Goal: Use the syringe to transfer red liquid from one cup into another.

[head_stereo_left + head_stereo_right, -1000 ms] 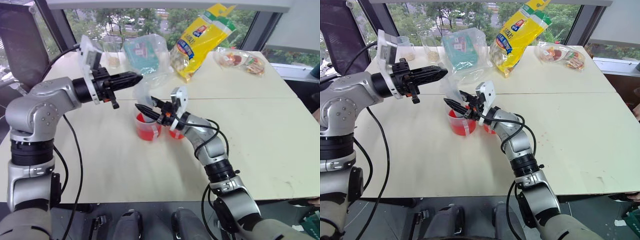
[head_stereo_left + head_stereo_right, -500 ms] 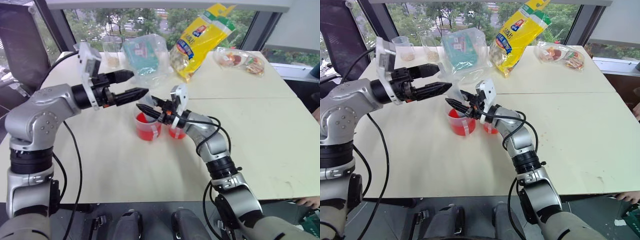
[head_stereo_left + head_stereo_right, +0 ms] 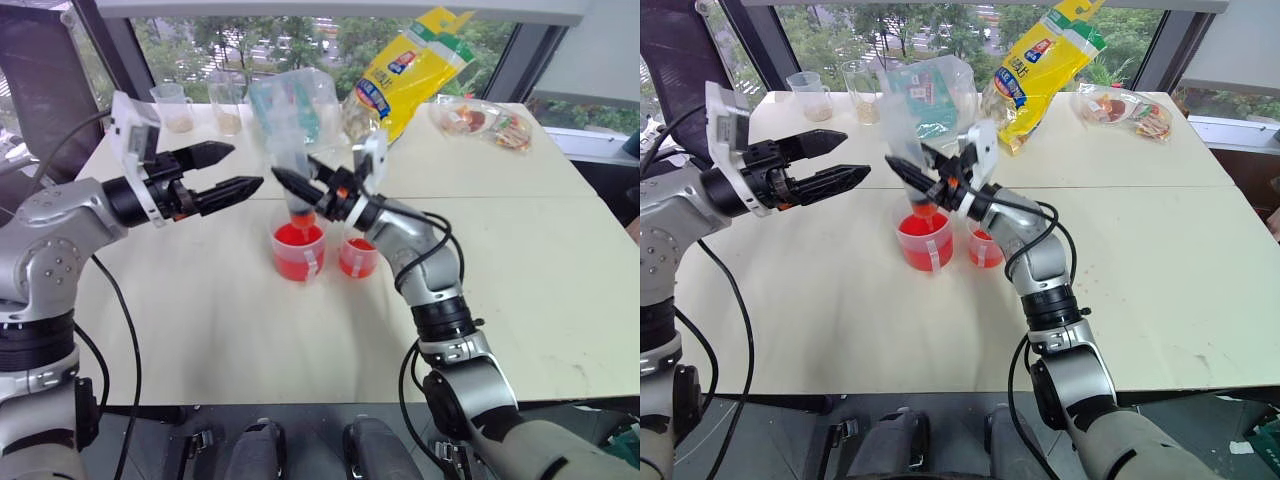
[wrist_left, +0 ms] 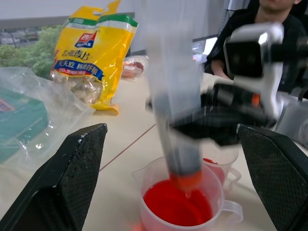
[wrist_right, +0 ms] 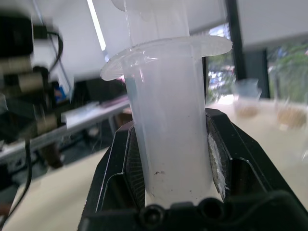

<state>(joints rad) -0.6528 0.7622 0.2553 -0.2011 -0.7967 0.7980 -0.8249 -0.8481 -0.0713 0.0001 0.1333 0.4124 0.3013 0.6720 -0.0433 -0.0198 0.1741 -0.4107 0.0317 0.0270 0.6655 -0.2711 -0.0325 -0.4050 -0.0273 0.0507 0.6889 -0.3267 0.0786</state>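
Your right pincer [image 3: 305, 190] is clamped on the barrel of the syringe [image 3: 292, 165], which it holds upright with the orange-red tip pointing down just above the wider, taller cup [image 3: 298, 251]. Whether the tip touches the red liquid [image 4: 177, 207] cannot be told; in the left wrist view it sits right at the rim line. Your left pincer [image 3: 232, 172] hangs beside the syringe on its left, fingers apart and level, gripping nothing.

Both cups stand side by side on the bench [image 3: 520, 260], each with a clear handle on its side. The wider one holds red liquid to roughly half its height. The narrower, shorter cup [image 3: 358, 257], just to the right, also shows red.

Farther back on the bench lie a clear plastic bag with teal contents [image 3: 930, 95], a yellow snack bag [image 3: 405, 75] and a small wrapped packet [image 3: 480, 122]. Two clear measuring cups [image 3: 178, 107] with brownish contents stand at the far left corner.

A person in dark clothing [image 4: 250, 29] sits beyond the bench in the left wrist view.
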